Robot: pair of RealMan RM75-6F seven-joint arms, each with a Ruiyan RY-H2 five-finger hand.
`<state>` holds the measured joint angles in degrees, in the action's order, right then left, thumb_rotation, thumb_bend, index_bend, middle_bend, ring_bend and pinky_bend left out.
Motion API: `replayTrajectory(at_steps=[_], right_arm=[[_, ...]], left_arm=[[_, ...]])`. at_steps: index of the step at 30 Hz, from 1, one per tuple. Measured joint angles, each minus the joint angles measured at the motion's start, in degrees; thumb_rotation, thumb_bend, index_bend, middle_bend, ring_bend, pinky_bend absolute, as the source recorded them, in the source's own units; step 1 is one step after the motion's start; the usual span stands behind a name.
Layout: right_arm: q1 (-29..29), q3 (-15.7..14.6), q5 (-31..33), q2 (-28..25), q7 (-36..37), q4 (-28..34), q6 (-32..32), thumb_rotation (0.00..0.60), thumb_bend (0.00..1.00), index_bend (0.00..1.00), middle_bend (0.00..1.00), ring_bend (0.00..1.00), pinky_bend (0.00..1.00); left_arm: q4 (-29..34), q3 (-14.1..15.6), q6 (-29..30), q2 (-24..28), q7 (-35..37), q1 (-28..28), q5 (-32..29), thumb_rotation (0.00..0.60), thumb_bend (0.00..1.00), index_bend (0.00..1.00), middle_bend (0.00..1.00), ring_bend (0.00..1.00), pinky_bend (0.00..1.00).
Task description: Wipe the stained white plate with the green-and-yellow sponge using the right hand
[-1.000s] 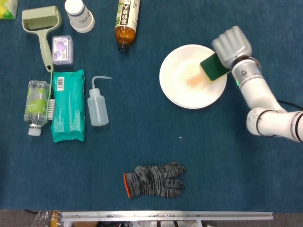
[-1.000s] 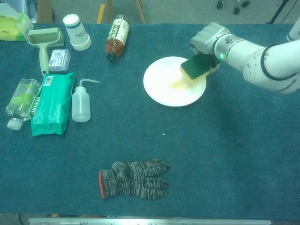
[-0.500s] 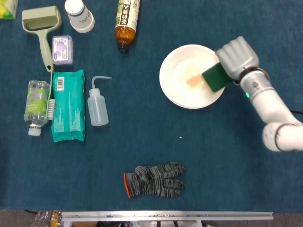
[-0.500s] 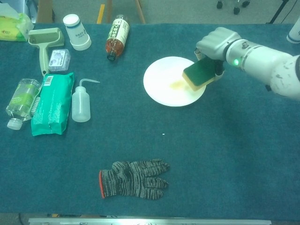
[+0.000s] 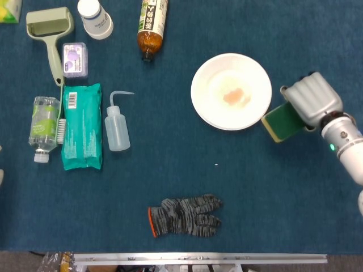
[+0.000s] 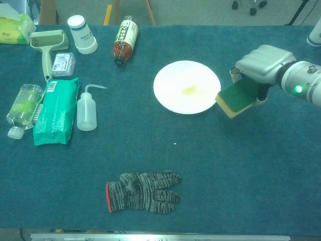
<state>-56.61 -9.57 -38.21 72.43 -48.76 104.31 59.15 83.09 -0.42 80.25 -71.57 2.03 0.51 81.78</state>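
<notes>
A: Where's the sponge [image 5: 282, 121] rn?

B: Off the plate [image 5: 210, 110] — just past its rim on the side away from the squeeze bottle [image 5: 116, 126], nearly touching the edge in head view. The right hand [image 5: 311, 100] grips it from above, fingers curled down over its far end.

A: Orientation?

B: Tilted. Green face up, yellow layer along the lower edge. Long axis runs diagonal, the free end pointing toward the plate rim, the other end tucked under the hand. Can't tell if it touches the tabletop [image 5: 255, 187].

A: Plate itself?

B: White, upright on the tabletop, with an orange-ish stain [image 5: 233, 97] near its middle.

A: Left hand?

B: Just its tips seen at the left edge of head view.

A: Other stuff, relative to the plate?

B: Brown bottle [image 5: 152, 27] lying up past the plate's far-left side. Knit glove [image 5: 185, 216] well below the plate, toward the near tabletop edge. Green packet [image 5: 82, 126] beside the squeeze bottle, a clear bottle [image 5: 44, 127] beyond that. Lint roller [image 5: 52, 37], white cup [image 5: 95, 18] and a small purple box [image 5: 75, 59] sit in the far-left corner, all well apart from the plate.
</notes>
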Motion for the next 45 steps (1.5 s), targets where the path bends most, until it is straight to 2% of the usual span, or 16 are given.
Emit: replayTrajectory(at_steps=[6, 10, 13, 15, 17, 18, 20, 25, 30, 33, 38, 45], right_arm=[[1.11, -0.98, 0.07, 1.62, 0.56, -2.18, -3.15, 0.6, 0.05, 0.39, 0.56, 0.39, 0.36], [1.27, -1.43, 1.42, 2.4, 0.86, -3.75, -5.97, 0.6, 0.05, 0.38, 0.48, 0.36, 0.36], [1.06, -1.6, 2.85, 2.45, 1.31, -4.16, -8.32, 0.6, 0.01, 0.26, 0.36, 0.28, 0.36], [0.7, -1.75, 4.2, 2.14, 1.65, -4.05, -9.9, 0.6, 0.0, 0.11, 0.21, 0.22, 0.37], [0.22, -1.95, 5.52, 1.58, 1.99, -3.56, -11.06, 0.6, 0.0, 0.03, 0.1, 0.2, 0.38], [0.07, -2.03, 5.86, 1.3, 2.19, -3.21, -11.34, 0.6, 0.0, 0.0, 0.04, 0.19, 0.38], [-0.04, -2.12, 5.92, 0.7, 2.91, -2.49, -11.51, 0.6, 0.0, 0.0, 0.0, 0.18, 0.39], [0.8, -1.72, 3.67, -0.9, 5.63, -0.6, -10.78, 0.6, 0.0, 0.0, 0.0, 0.18, 0.43], [3.65, -0.89, -2.23, -3.92, 9.98, 2.45, -7.46, 0.6, 0.0, 0.0, 0.0, 0.18, 0.45], [6.63, -0.83, -7.86, -5.42, 11.89, 3.36, -2.42, 0.6, 0.0, 0.0, 0.04, 0.18, 0.46], [14.54, -1.46, -17.42, -8.57, 16.16, 4.0, 8.67, 0.6, 0.0, 0.1, 0.22, 0.18, 0.45], [25.08, -2.32, -23.98, -13.41, 22.66, 4.45, 18.12, 0.6, 0.0, 0.15, 0.27, 0.18, 0.44]], left_arm=[[-0.15, 0.3, 0.32, 0.04, 0.28, -0.3, -0.03, 0.6, 0.29, 0.36, 0.33, 0.16, 0.41], [-0.37, 0.33, 0.45, 0.13, 0.61, -0.46, -0.22, 0.6, 0.29, 0.36, 0.33, 0.16, 0.41], [-0.55, 0.3, 0.44, 0.19, 0.9, -0.48, -0.34, 0.6, 0.29, 0.36, 0.33, 0.16, 0.41], [-0.68, 0.26, 0.36, 0.2, 1.08, -0.39, -0.34, 0.6, 0.29, 0.36, 0.33, 0.16, 0.41], [-0.73, 0.26, 0.26, 0.17, 1.14, -0.31, -0.32, 0.6, 0.29, 0.36, 0.33, 0.16, 0.41], [-0.74, 0.35, 0.29, 0.13, 1.12, -0.33, -0.23, 0.6, 0.29, 0.36, 0.33, 0.16, 0.41], [-0.75, 0.42, 0.34, 0.06, 1.06, -0.35, -0.15, 0.6, 0.29, 0.36, 0.33, 0.16, 0.41], [-0.3, 0.41, 0.46, 0.2, 0.82, -0.29, -0.07, 0.6, 0.29, 0.36, 0.33, 0.16, 0.41], [-0.05, 0.31, 0.83, 0.25, 0.73, -0.21, 0.17, 0.6, 0.29, 0.36, 0.35, 0.17, 0.41], [0.1, 0.3, 1.01, 0.31, 0.93, -0.18, 0.4, 0.6, 0.29, 0.36, 0.34, 0.17, 0.41], [0.37, 0.18, 1.49, 0.29, 1.61, 0.02, 1.07, 0.6, 0.29, 0.36, 0.32, 0.17, 0.41], [1.73, -0.16, 1.23, 0.5, 0.07, 1.04, 1.65, 0.6, 0.29, 0.36, 0.31, 0.19, 0.42]])
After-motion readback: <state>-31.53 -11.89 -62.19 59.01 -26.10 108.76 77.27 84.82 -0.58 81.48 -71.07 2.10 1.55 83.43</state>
